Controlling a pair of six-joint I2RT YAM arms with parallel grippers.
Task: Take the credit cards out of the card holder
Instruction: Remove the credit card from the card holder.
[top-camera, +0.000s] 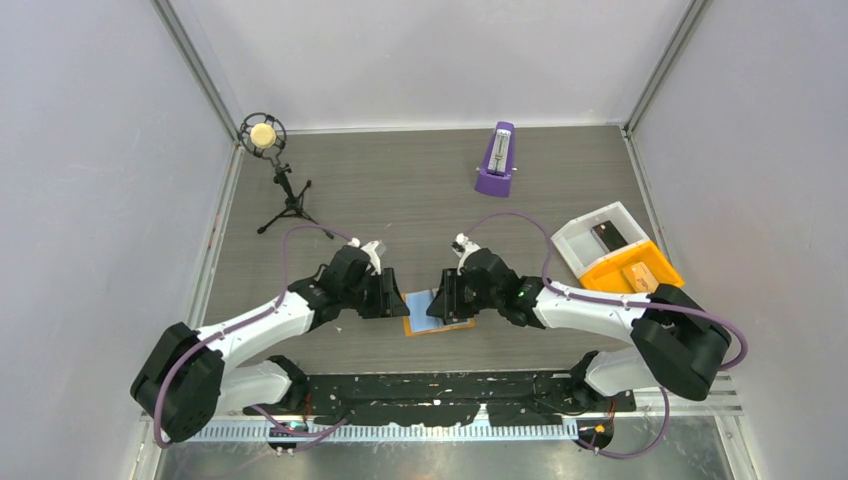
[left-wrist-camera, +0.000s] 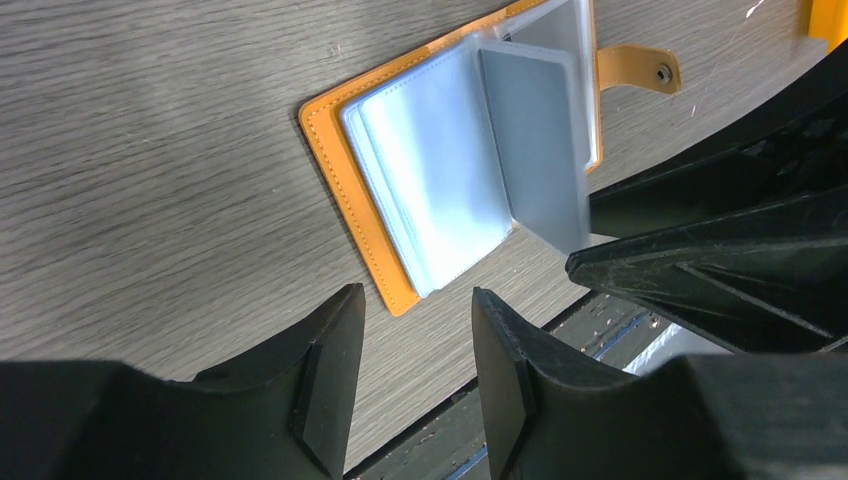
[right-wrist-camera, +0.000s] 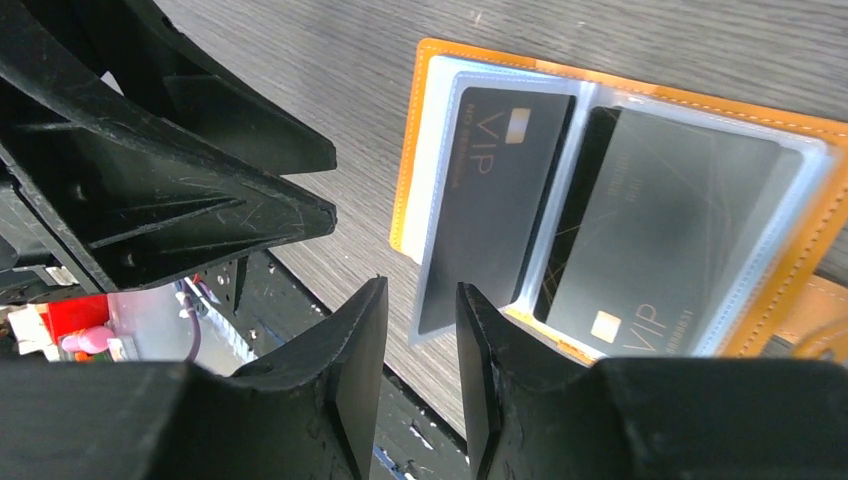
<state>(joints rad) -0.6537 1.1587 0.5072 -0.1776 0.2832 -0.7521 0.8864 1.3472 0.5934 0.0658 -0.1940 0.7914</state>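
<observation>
Grey wood-grain table (top-camera: 400, 190), walled in white on three sides. The card holder (top-camera: 432, 318) lies open near the front edge, between the two grippers, with bare wood to its left and beyond it. Its snap tab (left-wrist-camera: 640, 68) sticks out flat on the right side.

The left gripper (left-wrist-camera: 415, 300) hovers just off the holder's near corner, its fingers spread and gripping nothing. The right gripper (right-wrist-camera: 420, 290) has its fingers a narrow gap apart. One clear sleeve (left-wrist-camera: 535, 140) stands tilted up, its lower corner reaching into that gap – contact with the pads is unclear. That sleeve carries a black card (right-wrist-camera: 497, 190); a second black card (right-wrist-camera: 660, 235) lies flat in the next pocket.

A microphone stand (top-camera: 280, 180), purple metronome (top-camera: 497, 160), white bin (top-camera: 600, 235) and orange bin (top-camera: 630, 272) stand well apart from the holder.
</observation>
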